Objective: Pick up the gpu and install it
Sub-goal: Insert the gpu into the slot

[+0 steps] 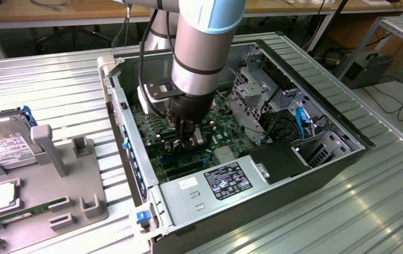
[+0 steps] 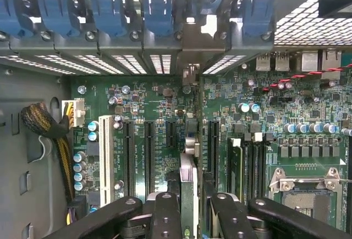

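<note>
While the gripper (image 2: 188, 206) is clamped on the gpu (image 2: 188, 184) edge-on over the motherboard (image 2: 308, 112) slots inside the computer case (image 1: 342, 159), pickup is done; seating isn't confirmed.

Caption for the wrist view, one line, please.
Gripper shut on the gpu, held edge-on above the motherboard between expansion slots, bracket end toward the case's rear slot openings.

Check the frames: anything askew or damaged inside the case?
Nothing stands out. The gpu sits edge-on between the gripper jaws, in line with the motherboard slots beside it, its bracket toward the rear slot openings. The case lies open on its side; no visible damage.
</note>
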Controlling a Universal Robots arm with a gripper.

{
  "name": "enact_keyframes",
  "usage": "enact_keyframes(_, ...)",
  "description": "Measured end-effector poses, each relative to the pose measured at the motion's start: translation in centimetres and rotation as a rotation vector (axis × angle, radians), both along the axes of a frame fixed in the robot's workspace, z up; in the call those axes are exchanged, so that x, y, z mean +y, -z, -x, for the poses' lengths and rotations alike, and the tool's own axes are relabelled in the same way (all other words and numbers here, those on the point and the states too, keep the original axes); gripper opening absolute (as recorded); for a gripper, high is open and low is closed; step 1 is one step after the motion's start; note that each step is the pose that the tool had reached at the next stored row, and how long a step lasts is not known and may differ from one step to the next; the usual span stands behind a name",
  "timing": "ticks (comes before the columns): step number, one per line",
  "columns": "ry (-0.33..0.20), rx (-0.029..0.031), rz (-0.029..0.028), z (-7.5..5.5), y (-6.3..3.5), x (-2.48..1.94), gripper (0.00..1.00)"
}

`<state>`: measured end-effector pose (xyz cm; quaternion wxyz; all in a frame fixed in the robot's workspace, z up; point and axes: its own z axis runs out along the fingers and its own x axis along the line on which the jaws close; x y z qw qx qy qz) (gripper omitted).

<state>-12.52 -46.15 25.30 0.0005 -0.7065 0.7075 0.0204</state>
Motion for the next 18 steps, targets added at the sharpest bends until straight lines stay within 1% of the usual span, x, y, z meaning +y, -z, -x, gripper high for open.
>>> enact_keyframes(1, 0.0, 0.0001, 0.0, 0.0, 0.0, 0.0, 0.27)
enact_keyframes(2, 0.0, 0.0001, 0.0001, 0.0, 0.0, 0.0, 0.33)
enact_keyframes(3, 0.0, 0.0002, 0.0002, 0.0, 0.0, 0.0, 0.33)
enact_keyframes(4, 0.0, 0.0004, 0.0005, 0.0, -0.03, -0.01, 0.4)
enact_keyframes(6, 0.0, 0.0004, 0.0005, 0.0, -0.5, -0.01, 0.4)
enact_keyframes(10, 0.0, 0.0003, 0.0004, 0.0, -2.21, -0.01, 0.4)
enact_keyframes(12, 0.0, 0.0004, 0.0004, 0.0, -2.65, 0.0, 0.4)
enact_keyframes(14, 0.0, 0.0002, 0.0002, 0.0, -2.79, 0.1, 0.4)
enact_keyframes(16, 0.0, 0.0003, 0.0003, 0.0, -2.91, 0.21, 0.38)
enact_keyframes(18, 0.0, 0.0004, 0.0006, 0.0, -3.08, 0.33, 0.25)
